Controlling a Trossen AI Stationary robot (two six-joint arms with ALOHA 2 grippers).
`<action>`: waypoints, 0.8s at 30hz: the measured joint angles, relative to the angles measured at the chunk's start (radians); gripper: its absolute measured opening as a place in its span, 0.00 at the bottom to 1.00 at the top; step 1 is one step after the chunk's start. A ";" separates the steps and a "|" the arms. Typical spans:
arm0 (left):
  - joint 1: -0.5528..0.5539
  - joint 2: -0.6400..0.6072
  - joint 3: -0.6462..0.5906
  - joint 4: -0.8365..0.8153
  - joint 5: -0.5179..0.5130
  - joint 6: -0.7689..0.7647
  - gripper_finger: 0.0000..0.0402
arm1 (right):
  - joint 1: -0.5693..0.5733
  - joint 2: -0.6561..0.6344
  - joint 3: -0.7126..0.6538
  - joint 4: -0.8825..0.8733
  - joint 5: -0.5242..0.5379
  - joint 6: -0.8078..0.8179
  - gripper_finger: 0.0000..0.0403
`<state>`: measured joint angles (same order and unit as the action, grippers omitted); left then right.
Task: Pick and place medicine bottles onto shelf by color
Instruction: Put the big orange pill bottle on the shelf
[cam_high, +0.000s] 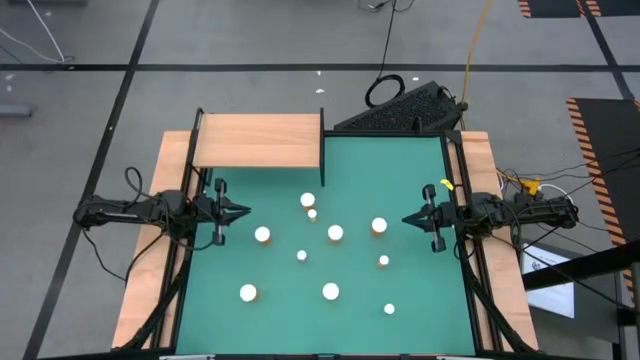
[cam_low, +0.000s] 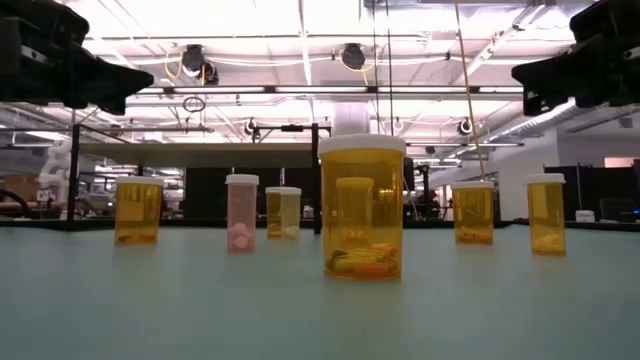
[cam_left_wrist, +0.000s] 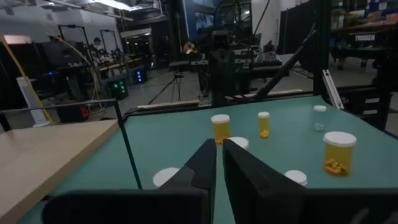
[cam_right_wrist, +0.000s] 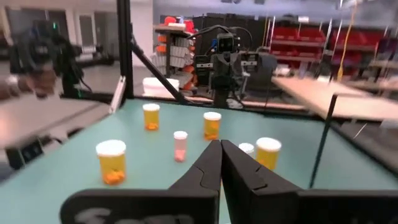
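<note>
While bottles (cam_high: 335, 233) dot mat (cam_high: 420, 170), shelf (cam_high: 258, 140) stands bare.

The small white-capped cylindrical medicine bottles (cam_high: 335, 233) stand scattered on the green rectangular mat (cam_high: 410, 160); the light wooden shelf board (cam_high: 258, 141) lies at its far-left corner.

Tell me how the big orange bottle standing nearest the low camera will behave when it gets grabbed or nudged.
The orange bottle is probably light: it looks mostly empty, with only a few pills at the bottom. Its smooth, glossy wall may be slippery in a hand. It stands upright on the green mat, so a nudge near its white cap could tip it, and then it would likely roll.
</note>
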<state>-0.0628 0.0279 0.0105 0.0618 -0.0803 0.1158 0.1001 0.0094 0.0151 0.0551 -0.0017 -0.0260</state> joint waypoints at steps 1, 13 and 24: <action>0.000 0.000 0.000 -0.002 0.000 -0.017 0.08 | 0.000 0.000 0.000 0.000 0.000 0.021 0.00; 0.001 0.014 0.044 0.019 -0.005 -0.202 0.08 | 0.000 0.000 0.000 -0.016 0.003 0.114 0.00; 0.001 0.235 0.444 -0.309 -0.024 -0.199 0.08 | 0.000 0.000 0.000 -0.017 0.026 0.235 0.00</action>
<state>-0.0620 0.2627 0.4540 -0.2470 -0.1047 -0.0830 0.0998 0.0098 0.0151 0.0383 0.0248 0.2092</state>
